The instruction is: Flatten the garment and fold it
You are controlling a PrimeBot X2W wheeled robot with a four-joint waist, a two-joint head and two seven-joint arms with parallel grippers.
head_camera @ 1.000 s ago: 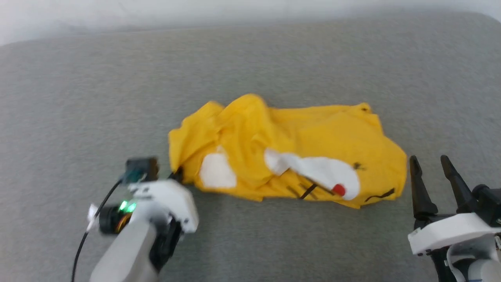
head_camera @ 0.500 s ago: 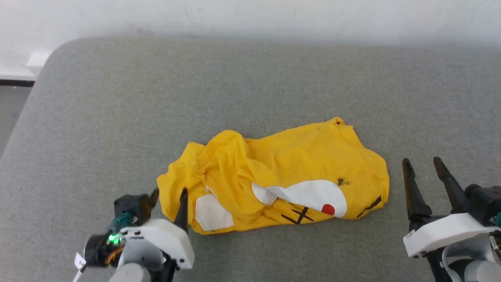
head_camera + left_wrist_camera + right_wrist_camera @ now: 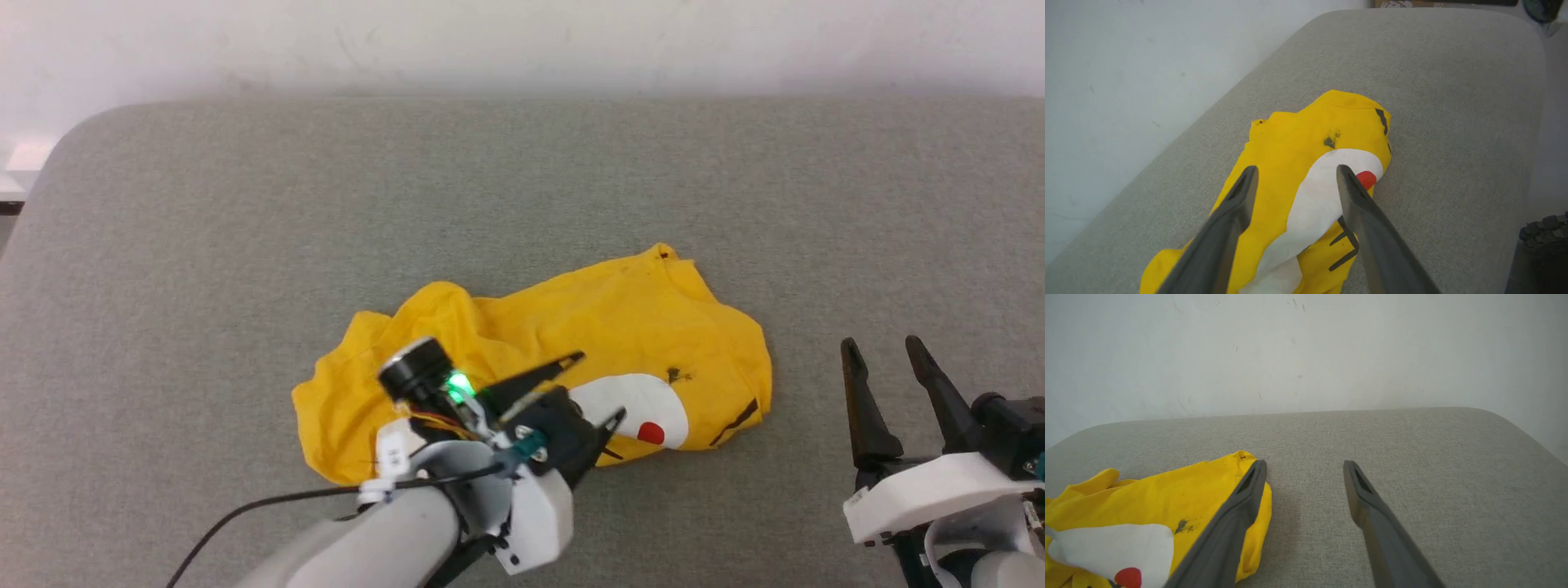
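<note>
The left gripper [image 3: 600, 388] stands with its two dark fingers spread wide and nothing between them, angled over the near middle of the garment [image 3: 653, 310], above the white patch [image 3: 633, 400] and the red dot [image 3: 651, 433]; whether the tips touch the cloth cannot be told; the right gripper [image 3: 882, 343] is likewise spread and empty, just beside the shirt's right edge and clear of it; the yellow T-shirt lies crumpled and bunched on the grey padded surface [image 3: 245, 204], its left part heaped in folds; a pale wall [image 3: 490, 41] runs behind.
</note>
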